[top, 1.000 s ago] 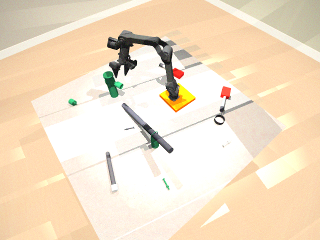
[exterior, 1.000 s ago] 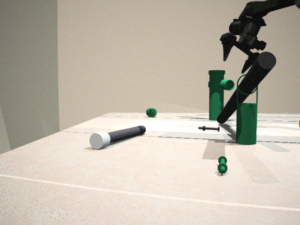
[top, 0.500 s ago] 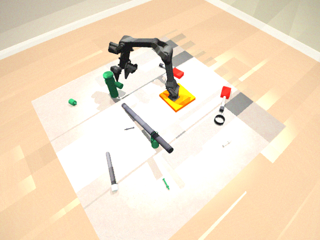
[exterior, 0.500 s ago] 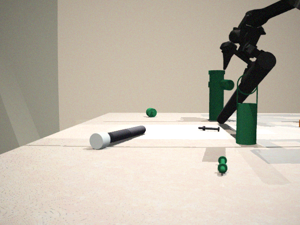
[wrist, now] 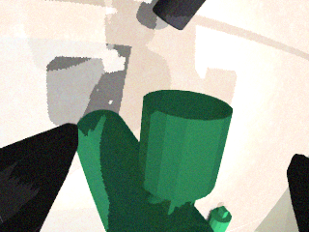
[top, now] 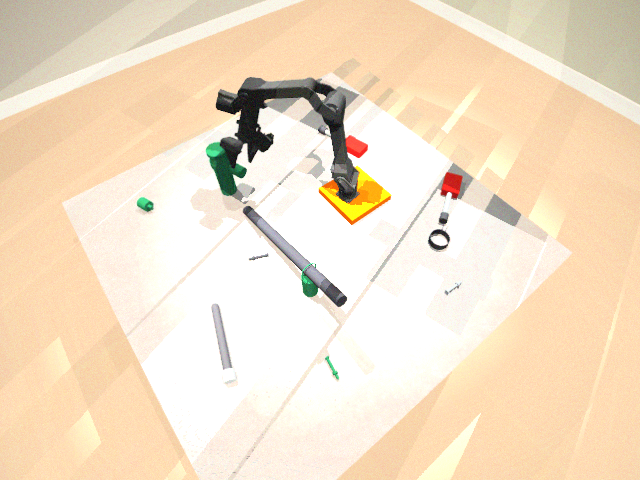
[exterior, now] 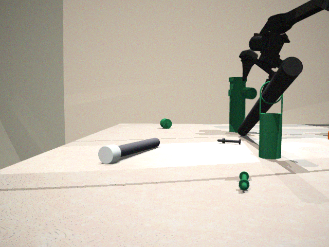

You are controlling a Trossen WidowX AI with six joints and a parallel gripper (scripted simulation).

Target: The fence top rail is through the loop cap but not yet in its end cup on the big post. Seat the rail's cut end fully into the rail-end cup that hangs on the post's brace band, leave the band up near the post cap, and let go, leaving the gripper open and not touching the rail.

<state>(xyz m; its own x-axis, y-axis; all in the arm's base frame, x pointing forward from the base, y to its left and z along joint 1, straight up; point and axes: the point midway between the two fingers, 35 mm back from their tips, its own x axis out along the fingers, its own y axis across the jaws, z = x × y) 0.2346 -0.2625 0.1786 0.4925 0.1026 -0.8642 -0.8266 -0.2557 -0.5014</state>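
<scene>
The big green post [top: 224,180] [exterior: 236,114] [wrist: 123,193] stands upright. Its rail-end cup [top: 238,171] [exterior: 251,93] [wrist: 185,152] hangs from the brace band [exterior: 229,92] on the upper post and its mouth is empty. The dark rail [top: 289,249] [exterior: 278,82] [wrist: 180,11] passes through the loop above the short green post [top: 309,287] [exterior: 270,137]. The rail slopes down, its far end low at the table near the big post's foot, apart from the cup. My gripper [top: 242,162] [exterior: 256,80] [wrist: 189,151] is open and empty, its fingers on either side of post and cup. Finger contact cannot be told.
A grey tube with a white cap [top: 221,335] [exterior: 138,146] lies in front. A small green fitting [top: 144,204] [exterior: 166,123] [wrist: 220,220] lies beyond the post. A dark bolt [top: 258,256] [exterior: 229,141] and a green bolt [top: 331,367] [exterior: 243,180] lie near the rail.
</scene>
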